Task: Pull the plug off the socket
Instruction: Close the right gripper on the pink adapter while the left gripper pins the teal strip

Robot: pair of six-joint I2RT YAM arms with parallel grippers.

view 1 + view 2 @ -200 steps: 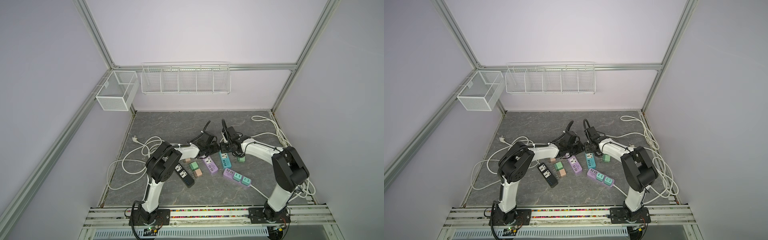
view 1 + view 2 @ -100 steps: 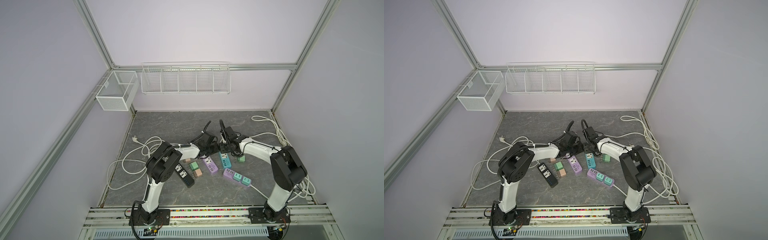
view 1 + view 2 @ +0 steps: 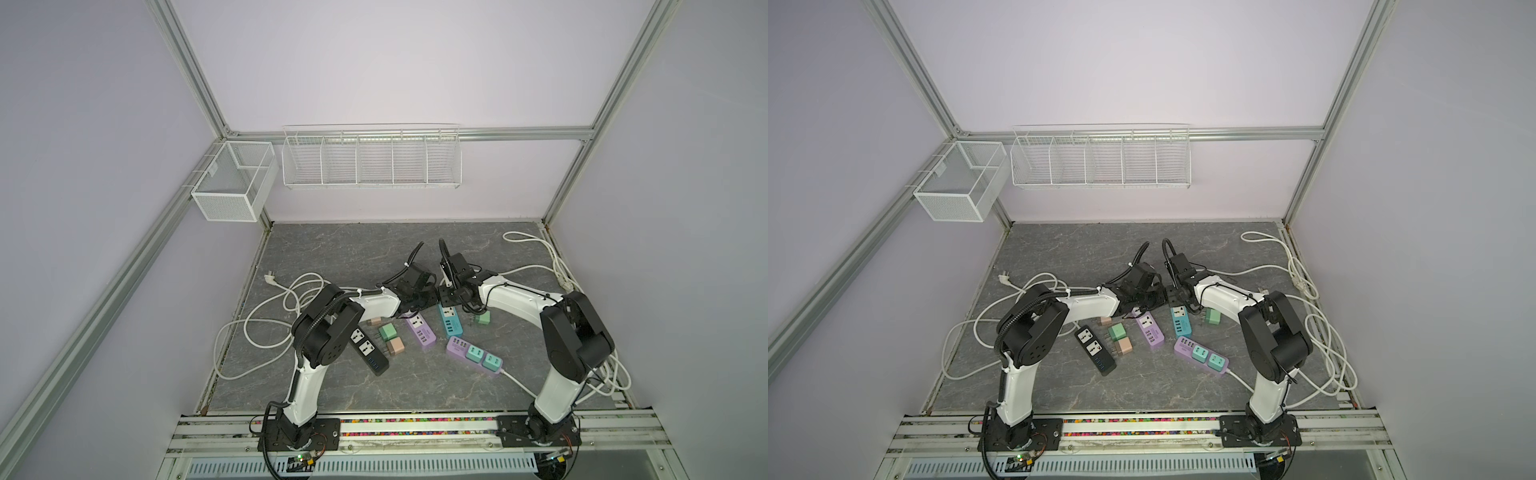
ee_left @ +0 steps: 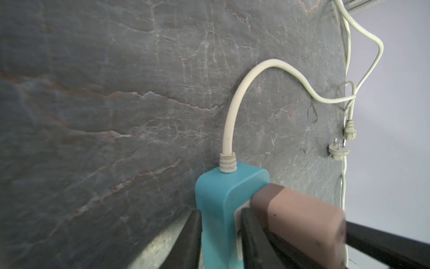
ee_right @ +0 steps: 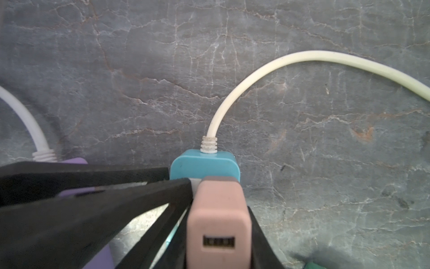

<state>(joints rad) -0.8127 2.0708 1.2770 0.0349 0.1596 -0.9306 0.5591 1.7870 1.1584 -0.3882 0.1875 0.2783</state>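
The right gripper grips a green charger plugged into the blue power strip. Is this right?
Not quite: the charger is pink, not green, as the right wrist view shows. The right gripper does grip it, plugged into the blue power strip.

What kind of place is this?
Probably a robot lab test booth: a metal frame around plain walls, robot arms bolted to a rail, and power strips laid out for practice.
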